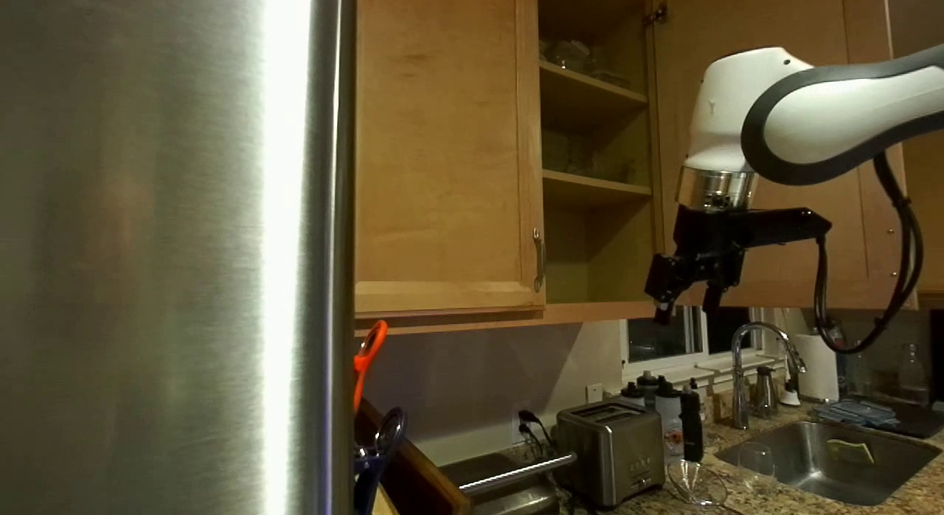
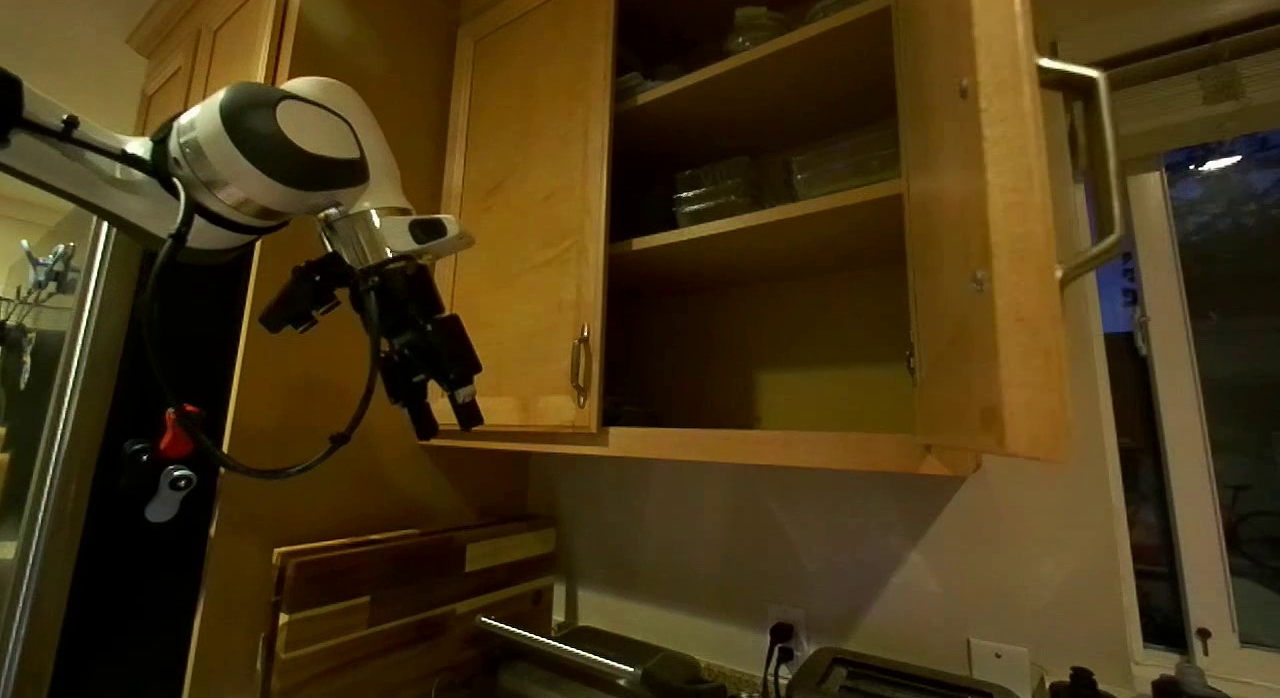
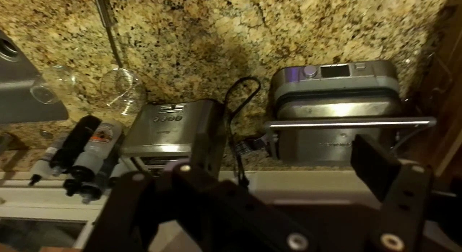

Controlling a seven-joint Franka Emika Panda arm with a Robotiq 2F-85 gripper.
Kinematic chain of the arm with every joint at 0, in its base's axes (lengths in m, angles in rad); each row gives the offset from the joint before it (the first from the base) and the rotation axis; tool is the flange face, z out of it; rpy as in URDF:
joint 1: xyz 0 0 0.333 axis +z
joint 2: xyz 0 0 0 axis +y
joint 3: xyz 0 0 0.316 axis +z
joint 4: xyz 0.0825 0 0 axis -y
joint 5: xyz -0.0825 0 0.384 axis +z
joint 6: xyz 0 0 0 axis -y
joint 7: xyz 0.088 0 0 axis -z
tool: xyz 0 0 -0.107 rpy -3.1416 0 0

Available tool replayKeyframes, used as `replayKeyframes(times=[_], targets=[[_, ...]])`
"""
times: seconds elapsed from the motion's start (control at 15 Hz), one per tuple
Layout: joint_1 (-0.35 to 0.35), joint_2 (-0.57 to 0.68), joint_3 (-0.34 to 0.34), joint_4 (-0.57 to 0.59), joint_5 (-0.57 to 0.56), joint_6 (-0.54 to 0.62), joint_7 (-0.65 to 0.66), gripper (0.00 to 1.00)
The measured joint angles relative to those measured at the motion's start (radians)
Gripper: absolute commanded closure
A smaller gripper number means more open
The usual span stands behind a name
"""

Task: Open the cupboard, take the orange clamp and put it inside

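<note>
Honey-brown wooden cupboard fills the upper centre of an exterior view, its right-hand door swung open on shelves. Right of centre, the black end effector angles downward, jaws spread wide. Lower left, the orange clamp shows just beside the edge of the brushed-steel refrigerator. In the wrist view, a toaster stands left of centre on the granite tabletop.

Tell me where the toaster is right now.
In the wrist view, the toaster stands left of centre on the granite counter, between the bottles on the picture's left and the bar-handled steel appliance on the right.
</note>
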Motion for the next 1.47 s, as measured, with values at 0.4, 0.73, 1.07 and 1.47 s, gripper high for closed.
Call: replayKeyframes(times=[0.4, 0.73, 1.07, 1.47], targets=[[0.018, 0.017, 0.001, 0.009, 0.051, -0.001, -0.111, 0.0], [0.03, 0.02, 0.006, 0.009, 0.1, 0.0, -0.195, 0.0], [0.137, 0.022, 0.036, 0.032, 0.183, -0.002, -0.363, 0.0], [0.266, 0.114, 0.069, 0.132, 0.251, 0.012, -0.547, 0.0]])
